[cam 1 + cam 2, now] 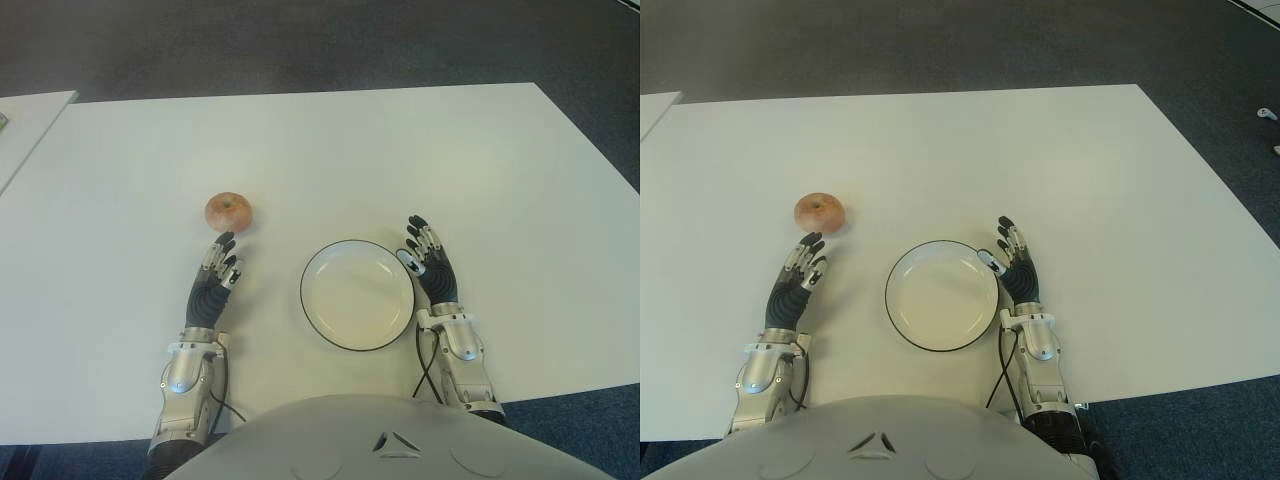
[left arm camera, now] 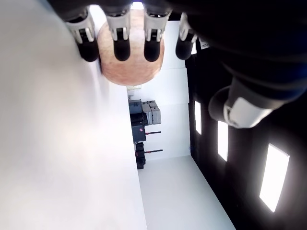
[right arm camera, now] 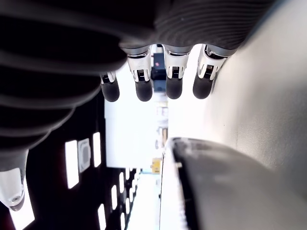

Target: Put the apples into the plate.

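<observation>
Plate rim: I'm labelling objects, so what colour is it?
Black, around a white plate; clearest in the left eye view.

A big white desk in a room with a dark floor

The white desk (image 1: pixel 330 140) is wide and bare over most of its top. A dark grey carpet floor (image 1: pixel 300 45) lies past its far edge and down the right side. Another white desk (image 1: pixel 25 120) peeks in at the far left, just beside the big one. In the left wrist view, long bright ceiling lights (image 2: pixel 274 177) glow, and dark cabinets (image 2: pixel 144 117) stand by a white wall far off.
</observation>
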{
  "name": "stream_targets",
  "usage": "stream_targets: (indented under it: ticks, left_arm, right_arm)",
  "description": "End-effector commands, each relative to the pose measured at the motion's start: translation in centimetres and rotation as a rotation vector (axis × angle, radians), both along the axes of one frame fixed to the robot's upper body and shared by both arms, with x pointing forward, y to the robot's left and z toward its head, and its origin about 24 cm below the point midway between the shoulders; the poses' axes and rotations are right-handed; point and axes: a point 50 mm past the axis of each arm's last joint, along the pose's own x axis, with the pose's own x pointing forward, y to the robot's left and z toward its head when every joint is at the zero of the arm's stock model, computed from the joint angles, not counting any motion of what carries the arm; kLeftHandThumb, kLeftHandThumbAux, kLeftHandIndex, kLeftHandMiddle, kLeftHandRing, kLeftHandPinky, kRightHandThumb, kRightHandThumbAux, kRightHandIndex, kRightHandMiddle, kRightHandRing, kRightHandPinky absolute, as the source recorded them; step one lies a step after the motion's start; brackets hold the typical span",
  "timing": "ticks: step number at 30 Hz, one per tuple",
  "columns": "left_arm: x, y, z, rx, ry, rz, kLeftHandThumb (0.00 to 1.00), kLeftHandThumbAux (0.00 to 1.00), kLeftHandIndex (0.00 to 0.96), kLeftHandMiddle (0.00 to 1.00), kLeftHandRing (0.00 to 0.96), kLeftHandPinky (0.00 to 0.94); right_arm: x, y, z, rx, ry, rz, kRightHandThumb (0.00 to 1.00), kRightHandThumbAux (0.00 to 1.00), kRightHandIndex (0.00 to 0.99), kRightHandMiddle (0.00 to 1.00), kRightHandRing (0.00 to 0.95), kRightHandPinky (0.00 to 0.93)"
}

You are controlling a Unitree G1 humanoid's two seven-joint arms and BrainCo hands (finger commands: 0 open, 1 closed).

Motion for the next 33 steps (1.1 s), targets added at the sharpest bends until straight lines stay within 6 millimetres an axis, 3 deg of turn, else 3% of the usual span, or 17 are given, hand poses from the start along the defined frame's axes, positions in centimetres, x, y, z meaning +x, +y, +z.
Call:
stream_targets:
  ticks: [1, 14, 33]
  left_arm:
    - [-1.4, -0.1, -1.1, -0.011, 0.087, 0.013, 0.028, 0.519, 0.0, 0.0, 0.004, 0.037]
    - [-1.6, -1.1, -0.3, 0.009, 0.076, 0.005, 0.033, 0.514, 0.0, 0.0, 0.004, 0.043]
    - [-2.0, -1.6, 0.9, 0.026, 0.047, 0.024, 0.051, 0.527, 0.0, 0.0, 0.0, 0.035]
  right_arm:
    - [-1.2, 0.1, -2.0, 0.016, 0.136, 0.006, 0.174, 0.513, 0.0, 0.0, 0.0, 0.0]
    - [-1.4, -0.7, -1.9, 0.038, 0.129, -0.029, 0.184, 0.579, 0.0, 0.0, 0.0, 0.009]
    - [-1.9, -1.2, -1.9, 0.017, 0.128, -0.004, 0.165, 0.566, 0.0, 0.0, 0.0, 0.001]
